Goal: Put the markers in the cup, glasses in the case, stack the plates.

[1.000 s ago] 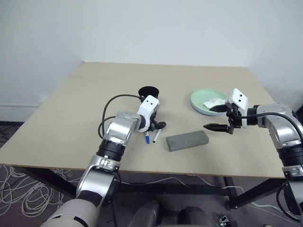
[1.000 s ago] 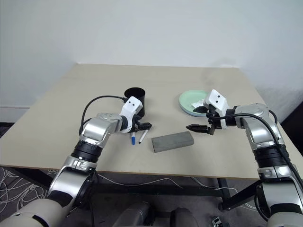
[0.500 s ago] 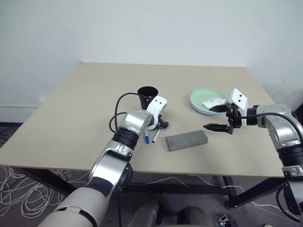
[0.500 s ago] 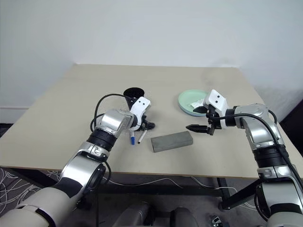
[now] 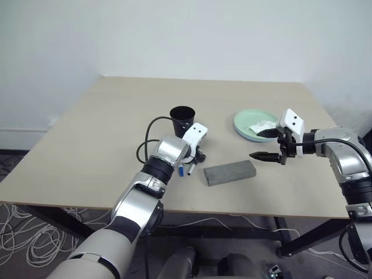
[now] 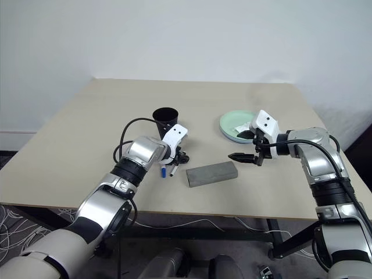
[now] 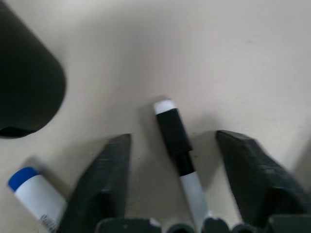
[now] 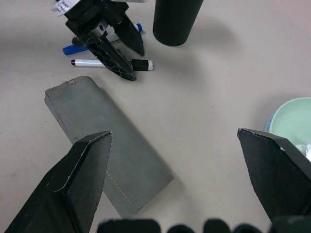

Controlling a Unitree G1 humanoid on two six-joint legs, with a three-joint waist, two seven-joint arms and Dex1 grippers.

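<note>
Markers are the step in hand: the left end effector (image 7: 172,187) is pointing down at the table (image 5: 104,133) with its two black fingers (image 7: 104,179) partly spread and straddling the black-capped marker (image 7: 177,150), which is lying flat between them, not yet gripped. The blue-capped marker (image 7: 34,194) is lying just outside one finger, and the black cup (image 5: 182,120) is standing upright just beyond the end effector, near its far side. To do this well, the fingers should be closing squarely across the marker's barrel rather than its cap end, low enough to pinch it without scraping the table, and without nudging the blue-capped neighbour. Once held, the marker would need tipping upright before lowering into the cup's mouth, since the cup looks light and could topple if bumped at the rim.

The right end effector (image 8: 175,194) is hanging wide open and empty above the table, with the grey case (image 8: 109,167) lying flat below it and the green plate (image 5: 253,125), carrying a crumpled white tissue (image 5: 261,125), just behind it. I cannot make out the glasses or a second plate with any certainty.
</note>
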